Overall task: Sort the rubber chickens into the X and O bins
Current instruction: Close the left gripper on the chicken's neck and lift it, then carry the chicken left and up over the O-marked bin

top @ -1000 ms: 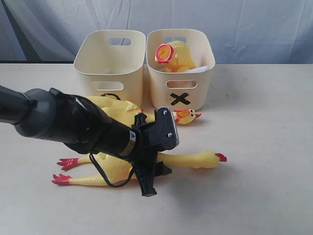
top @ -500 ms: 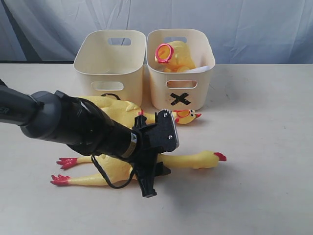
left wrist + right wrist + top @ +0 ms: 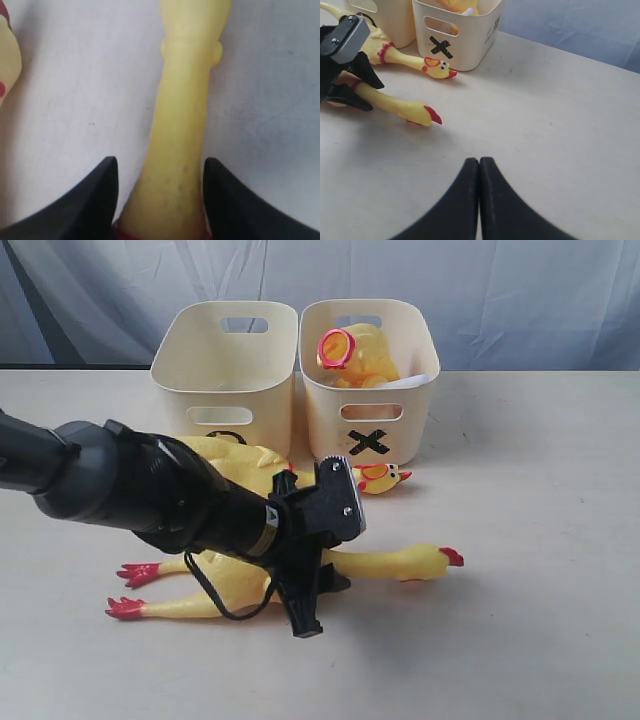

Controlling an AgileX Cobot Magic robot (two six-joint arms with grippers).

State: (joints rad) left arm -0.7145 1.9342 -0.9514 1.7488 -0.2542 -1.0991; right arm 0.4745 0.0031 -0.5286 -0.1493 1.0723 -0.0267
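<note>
**Rubber chicken [image 3: 175,150] being straddled at the neck by the left jaws**

A slip is being judged the likeliest fault from here. The neck is thin, soft and tapered, so it could be squeezed out towards the head once it is clamped. In the left wrist view one side seems to be touched while a sliver of worktop [image 3: 540,540] is being shown on the other. An uneven closing could therefore push the neck sideways instead of trapping it. A lift from the neck is also being thought risky. The long body would be left dangling and could be dragged across the second chicken [image 3: 235,460] lying just behind, or caught on a bin rim.

The chicken is being shown flat on the worktop in front of the O bin [image 3: 190,390] and the X bin [image 3: 400,435], its head turned towards the right arm's side. The left jaws are being held moderately apart, one each side of the neck just headward of the red band, with nothing yet clamped. A third chicken [image 3: 365,350] is lying inside the X bin. The right jaws are being shown pressed together and empty above bare worktop, well apart from the chickens.
</note>
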